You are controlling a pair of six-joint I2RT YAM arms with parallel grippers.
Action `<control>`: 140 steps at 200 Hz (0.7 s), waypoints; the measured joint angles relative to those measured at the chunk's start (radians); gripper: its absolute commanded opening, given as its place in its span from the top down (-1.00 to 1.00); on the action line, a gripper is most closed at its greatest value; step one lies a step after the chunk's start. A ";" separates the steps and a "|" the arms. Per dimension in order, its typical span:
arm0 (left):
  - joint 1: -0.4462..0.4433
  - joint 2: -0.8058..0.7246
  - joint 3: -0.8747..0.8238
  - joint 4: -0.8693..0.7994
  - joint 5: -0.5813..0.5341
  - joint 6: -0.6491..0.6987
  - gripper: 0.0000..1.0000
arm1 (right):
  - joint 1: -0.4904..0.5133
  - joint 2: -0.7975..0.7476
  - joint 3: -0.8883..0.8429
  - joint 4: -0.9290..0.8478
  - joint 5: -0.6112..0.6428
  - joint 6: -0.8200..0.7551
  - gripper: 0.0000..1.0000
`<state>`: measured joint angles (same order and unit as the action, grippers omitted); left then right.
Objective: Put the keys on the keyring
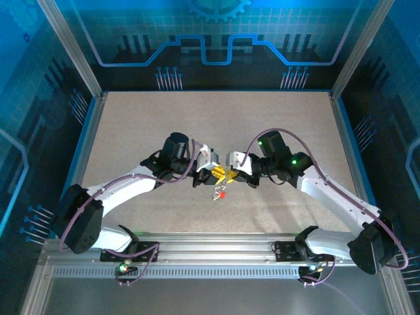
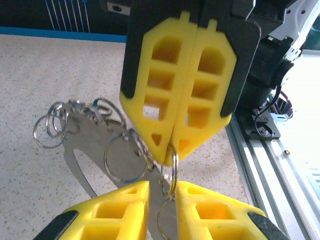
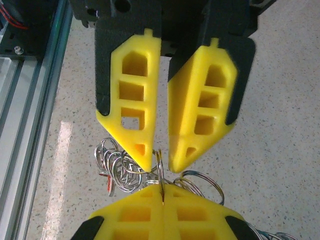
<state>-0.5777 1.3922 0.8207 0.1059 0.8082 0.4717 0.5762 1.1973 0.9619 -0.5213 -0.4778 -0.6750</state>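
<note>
A thin silver keyring (image 3: 159,161) stands on edge between both grippers above the speckled table. My right gripper (image 3: 162,188) is shut on the ring's lower rim, and in the left wrist view it (image 2: 168,150) pinches the ring (image 2: 174,162) at its tip. My left gripper (image 2: 162,186) is open, its fingers either side of the ring and the ring close against one pad (image 2: 192,192). A bunch of linked silver rings (image 3: 116,161) hangs beside it, with a red key head (image 3: 107,183) below. From above, the grippers (image 1: 216,172) (image 1: 233,174) meet tip to tip over the red key head (image 1: 222,194).
A flat grey metal piece (image 2: 82,150) and more loose rings (image 2: 50,127) hang left of the pinch. The aluminium rail (image 1: 216,249) runs along the near edge, well clear of both wrists (image 2: 265,150) (image 3: 20,100). Open tabletop (image 1: 210,125) lies beyond the arms.
</note>
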 measured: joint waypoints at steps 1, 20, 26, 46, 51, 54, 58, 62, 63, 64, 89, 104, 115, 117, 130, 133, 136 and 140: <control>0.000 0.000 0.001 -0.001 0.000 0.001 0.57 | 0.002 0.001 0.000 -0.002 0.001 -0.001 1.00; -0.003 0.000 0.011 -0.009 -0.003 0.006 0.55 | 0.014 0.016 0.008 -0.011 0.018 -0.008 1.00; -0.003 0.000 0.014 -0.014 -0.004 0.007 0.55 | 0.018 0.019 0.009 -0.011 0.026 -0.011 1.00; -0.003 0.000 0.023 -0.035 -0.005 0.010 0.58 | 0.025 0.023 0.009 -0.014 0.042 -0.015 1.00; -0.003 0.000 0.026 -0.043 -0.008 0.011 0.59 | 0.026 0.023 0.009 -0.014 0.046 -0.015 1.00; -0.003 0.000 0.028 -0.048 -0.008 0.012 0.60 | 0.027 0.023 0.009 -0.014 0.048 -0.015 1.00; -0.003 0.000 0.032 -0.053 -0.008 0.018 0.61 | 0.027 0.023 0.009 -0.014 0.051 -0.016 1.00; -0.003 0.000 0.034 -0.058 -0.010 0.019 0.64 | 0.028 0.023 0.009 -0.014 0.053 -0.018 1.00; -0.003 0.000 0.035 -0.059 -0.010 0.021 0.64 | 0.028 0.023 0.009 -0.014 0.053 -0.018 1.00; -0.003 0.000 0.035 -0.061 -0.010 0.023 0.65 | 0.028 0.023 0.009 -0.014 0.053 -0.018 1.00; -0.003 0.000 0.043 -0.088 -0.016 0.037 0.66 | 0.028 0.023 0.009 -0.013 0.056 -0.018 1.00; -0.005 0.000 0.043 -0.106 -0.021 0.049 0.66 | 0.028 0.023 0.009 -0.013 0.056 -0.018 1.00; -0.006 0.001 0.045 -0.119 -0.029 0.056 0.67 | 0.028 0.023 0.009 -0.013 0.056 -0.018 1.00; -0.007 0.001 0.047 -0.124 -0.031 0.056 0.67 | 0.028 0.023 0.009 -0.013 0.056 -0.018 1.00; -0.011 0.004 0.056 -0.141 -0.041 0.063 0.74 | 0.028 0.023 0.009 -0.012 0.055 -0.018 1.00; -0.013 0.005 0.059 -0.145 -0.044 0.063 0.76 | 0.028 0.023 0.009 -0.012 0.055 -0.018 1.00; -0.013 0.006 0.062 -0.150 -0.046 0.064 0.80 | 0.028 0.023 0.009 -0.011 0.056 -0.018 1.00; -0.014 0.007 0.065 -0.154 -0.049 0.070 0.84 | 0.028 0.023 0.009 -0.011 0.056 -0.018 1.00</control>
<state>-0.5922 1.3991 0.8860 -0.0483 0.7593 0.5415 0.6041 1.2198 0.9710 -0.5323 -0.4221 -0.6930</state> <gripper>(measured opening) 0.135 0.060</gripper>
